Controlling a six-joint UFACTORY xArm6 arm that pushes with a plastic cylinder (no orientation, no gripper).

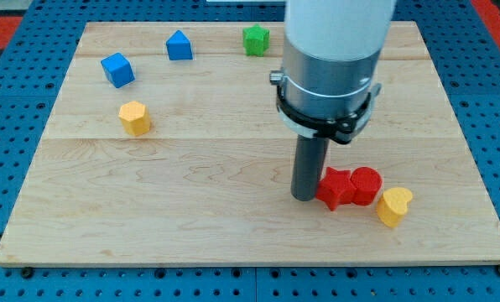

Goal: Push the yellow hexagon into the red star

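Note:
The yellow hexagon (pixel 135 117) lies on the wooden board at the view's left. The red star (pixel 335 187) lies at the view's lower right, touching a red cylinder (pixel 367 184) on its right. My tip (pixel 304 196) rests on the board right against the red star's left side, far to the right of and below the yellow hexagon.
A yellow heart (pixel 394 205) lies just right of and below the red cylinder. A blue cube (pixel 117 70) and a blue triangular block (pixel 179 45) lie at the upper left. A green star (pixel 256 39) lies at the top middle. The wooden board (pixel 191 210) sits on a blue pegboard.

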